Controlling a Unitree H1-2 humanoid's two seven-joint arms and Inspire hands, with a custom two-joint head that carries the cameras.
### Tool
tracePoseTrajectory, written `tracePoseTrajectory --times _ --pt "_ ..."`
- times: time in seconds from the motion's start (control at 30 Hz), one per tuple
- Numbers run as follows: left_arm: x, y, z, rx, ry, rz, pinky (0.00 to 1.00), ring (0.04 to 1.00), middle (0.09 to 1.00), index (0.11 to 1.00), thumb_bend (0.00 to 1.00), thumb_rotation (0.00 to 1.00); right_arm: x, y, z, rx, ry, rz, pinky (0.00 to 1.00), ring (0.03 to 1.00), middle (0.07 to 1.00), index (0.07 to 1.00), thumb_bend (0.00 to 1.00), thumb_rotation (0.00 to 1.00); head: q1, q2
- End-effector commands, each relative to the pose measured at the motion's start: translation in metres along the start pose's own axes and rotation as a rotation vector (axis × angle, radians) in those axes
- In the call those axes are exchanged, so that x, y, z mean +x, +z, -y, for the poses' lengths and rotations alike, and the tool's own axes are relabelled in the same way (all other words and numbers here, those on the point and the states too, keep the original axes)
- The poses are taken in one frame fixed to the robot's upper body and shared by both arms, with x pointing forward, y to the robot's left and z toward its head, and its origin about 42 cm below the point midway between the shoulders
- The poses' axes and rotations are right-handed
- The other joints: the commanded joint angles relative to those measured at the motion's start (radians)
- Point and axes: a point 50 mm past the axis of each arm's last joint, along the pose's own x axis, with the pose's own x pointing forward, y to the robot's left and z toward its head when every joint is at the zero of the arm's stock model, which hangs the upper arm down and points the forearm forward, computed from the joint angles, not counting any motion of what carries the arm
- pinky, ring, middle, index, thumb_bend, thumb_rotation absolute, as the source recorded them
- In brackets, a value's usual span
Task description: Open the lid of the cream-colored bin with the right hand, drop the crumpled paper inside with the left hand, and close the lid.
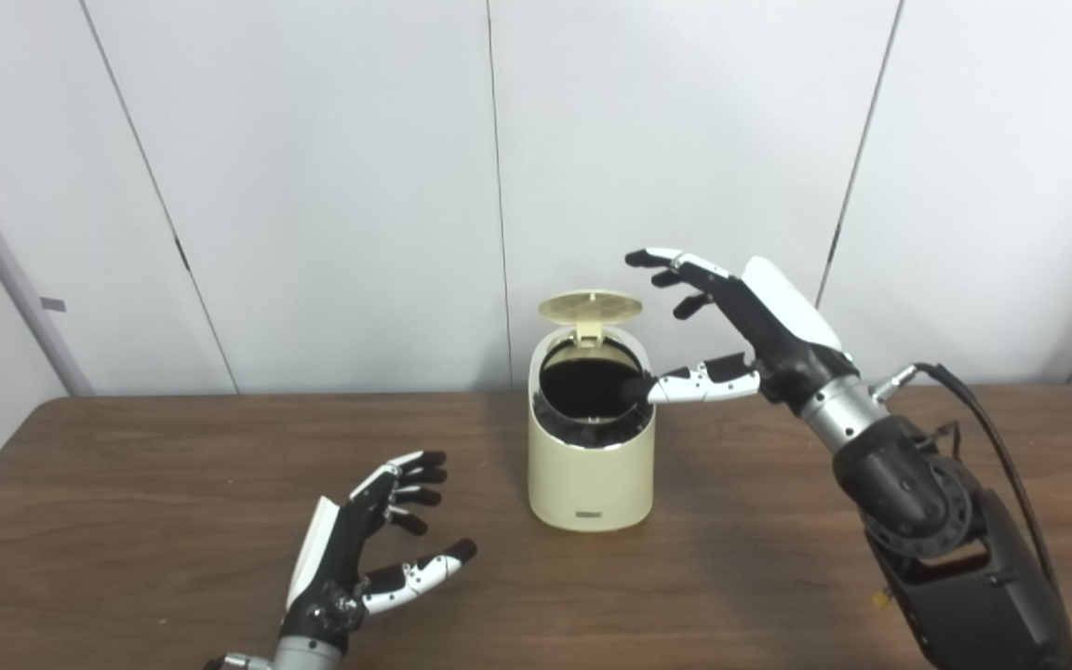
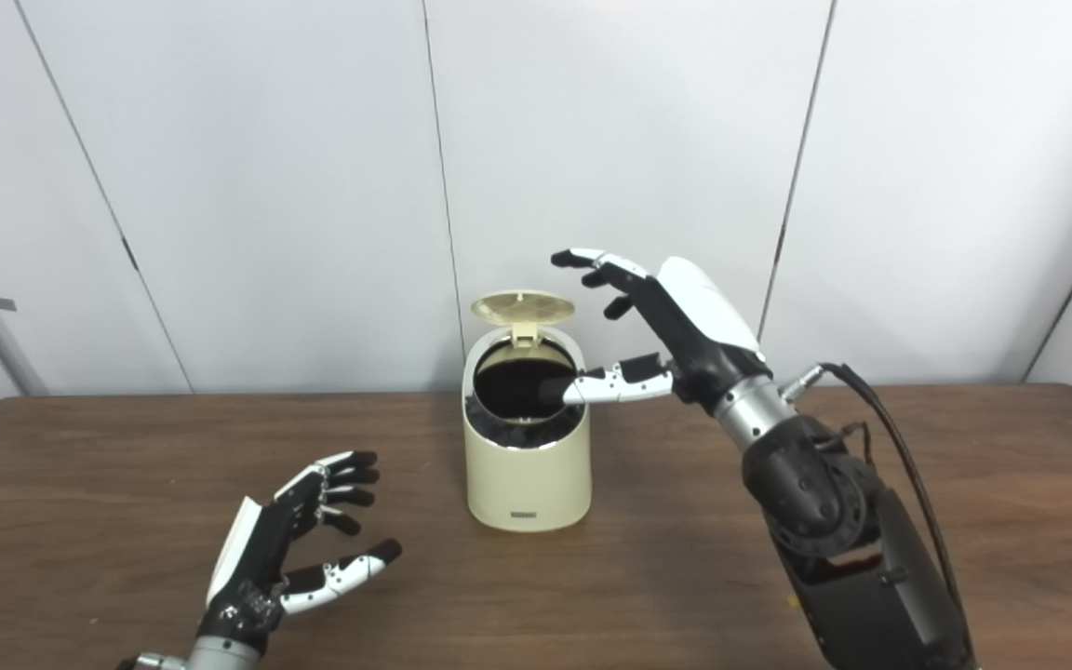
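Cream-coloured and round, the bin (image 1: 591, 465) stood upright near the middle of the brown wooden bench (image 1: 127, 484), a little toward the far edge. Its lid (image 1: 590, 307) was tipped up and back on the hinge at the far side, leaving the dark mouth open. No crumpled paper showed anywhere; the inside of the bin was too dark to make out.

Just right of the bin, the right hand (image 1: 741, 321) was raised above the bench with its fingers (image 1: 676, 265) spread apart and holding nothing. Its thumb (image 1: 685, 383) reached left to the right rim of the open mouth, its dark tip at the rim or just over it.

Nearer and to the left, well apart from the bin, the left hand (image 1: 359, 549) hung low over the bench, palm turned right, fingers loosely curled but apart, empty.
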Motion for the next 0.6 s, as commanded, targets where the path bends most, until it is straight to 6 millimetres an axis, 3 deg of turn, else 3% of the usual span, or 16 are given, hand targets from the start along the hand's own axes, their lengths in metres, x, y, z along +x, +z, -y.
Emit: tracePoseTrajectory --times 0.0,0.3,0.43,0.57 --pt "0.01 0.01 0.0 0.007 0.017 0.071 0.53 0.682 0.753 0.783 0.71 0.14 0.018 0.015 0.022 -0.069 -0.031 0.055 0.66 0.83 0.865 0.847 0.72 0.5 0.001 0.0" --pt "0.011 0.012 0.009 -0.018 -0.004 0.077 0.52 0.681 0.752 0.786 0.72 0.11 0.029 0.024 0.019 -0.12 0.034 0.082 0.74 0.892 0.873 0.856 0.71 0.53 0.006 0.002" --pt "0.012 0.012 0.01 -0.022 -0.006 0.077 0.51 0.681 0.752 0.787 0.72 0.11 0.032 0.025 0.018 -0.143 0.056 0.091 0.77 0.921 0.871 0.851 0.72 0.5 0.009 0.003" --pt "0.012 0.013 0.01 -0.021 -0.005 0.082 0.51 0.671 0.747 0.784 0.72 0.11 0.032 0.027 0.016 -0.165 0.078 0.095 0.78 0.947 0.868 0.849 0.75 0.55 0.013 0.006"
